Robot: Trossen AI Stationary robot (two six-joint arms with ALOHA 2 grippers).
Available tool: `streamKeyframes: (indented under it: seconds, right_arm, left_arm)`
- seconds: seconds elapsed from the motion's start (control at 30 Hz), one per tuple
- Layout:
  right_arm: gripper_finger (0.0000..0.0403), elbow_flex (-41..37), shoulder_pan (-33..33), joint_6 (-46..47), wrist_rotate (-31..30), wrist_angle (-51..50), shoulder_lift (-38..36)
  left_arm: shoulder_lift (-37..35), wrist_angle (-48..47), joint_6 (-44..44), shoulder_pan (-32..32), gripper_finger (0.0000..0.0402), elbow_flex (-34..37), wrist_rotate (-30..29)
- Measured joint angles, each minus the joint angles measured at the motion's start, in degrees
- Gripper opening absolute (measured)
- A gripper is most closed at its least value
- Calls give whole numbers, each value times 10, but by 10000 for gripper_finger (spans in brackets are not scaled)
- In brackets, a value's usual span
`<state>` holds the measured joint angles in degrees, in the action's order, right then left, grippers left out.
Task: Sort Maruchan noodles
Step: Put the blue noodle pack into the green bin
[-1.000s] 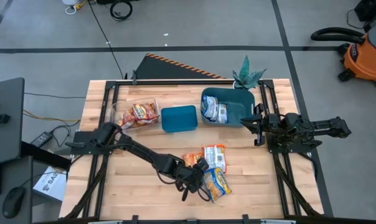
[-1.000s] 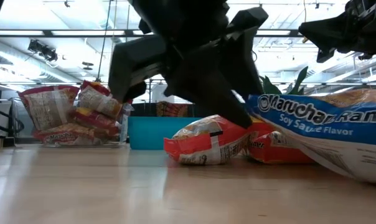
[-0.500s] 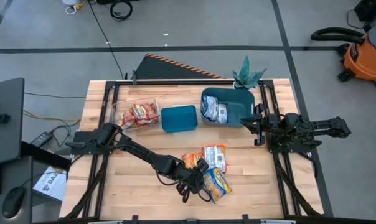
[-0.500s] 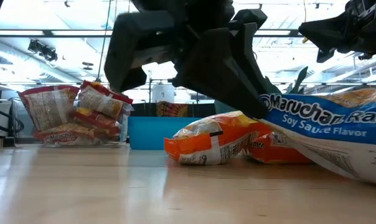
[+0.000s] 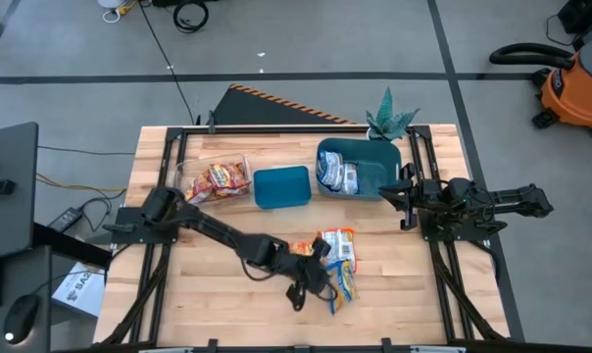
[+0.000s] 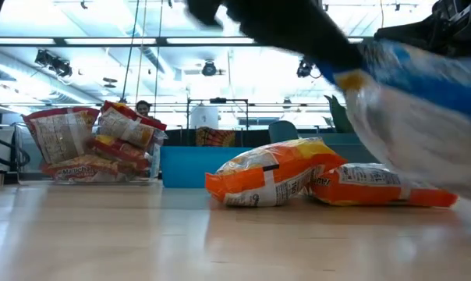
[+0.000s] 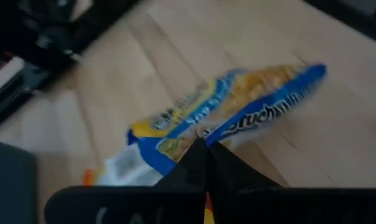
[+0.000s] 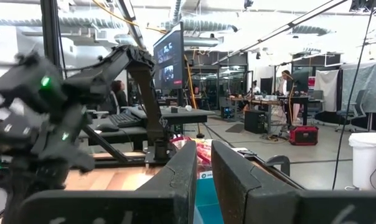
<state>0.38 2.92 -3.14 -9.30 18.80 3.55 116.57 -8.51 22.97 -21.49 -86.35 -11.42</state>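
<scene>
Clear box (image 5: 216, 181): at the left of the bench (image 5: 178, 294); you already have red Maruchan packets (image 5: 221, 178) lying in it
Small teal bin: beside the clear box; nothing in it
Left hand (image 5: 327, 280): near the front middle of the bench; its fingers are pinched on the blue soy sauce packet (image 7: 238, 115), which hangs clear of the wood in the low view
Orange packets (image 6: 274, 181): two lie loose on the bench, touching, just behind the left hand; these are left for you to sort
Teal bin (image 5: 370, 169): at the right rear; silver-blue packets (image 5: 335, 175) already inside
Right hand (image 5: 406, 199): parked beside the teal bin; fingers slightly apart, holding nothing
</scene>
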Motion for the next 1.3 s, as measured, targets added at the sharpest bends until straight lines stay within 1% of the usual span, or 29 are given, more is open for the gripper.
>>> streamKeyframes:
  seconds: [0.13,0.27,0.33,0.47,0.57,0.73,0.97,1.07,1.17,1.3]
  right_arm:
    - [55,0,0,0,0,-1,0]
    - [55,0,0,0,0,0,0]
    - [55,0,0,0,0,0,0]
    - [55,0,0,0,0,0,0]
    - [55,0,0,0,0,0,0]
    - [55,0,0,0,0,-1,0]
    - [55,0,0,0,0,-1,0]
    - [55,0,0,0,0,0,0]
    - [55,0,0,0,0,0,0]
    - [55,0,0,0,1,-1,0]
  left_arm:
    - [-17,14,-15,32,4,0,22]
    - [-19,36,21,73,3,0,34]
    - [-19,57,44,99,3,0,63]
    - [-19,99,77,157,3,0,145]
    - [-20,119,90,199,3,0,177]
    - [-20,164,105,260,3,0,182]
    - [-20,279,92,326,3,0,185]
    - [-14,337,92,351,3,-1,205]
    - [1,370,95,375,3,-1,220]
    - [29,382,94,402,3,0,226]
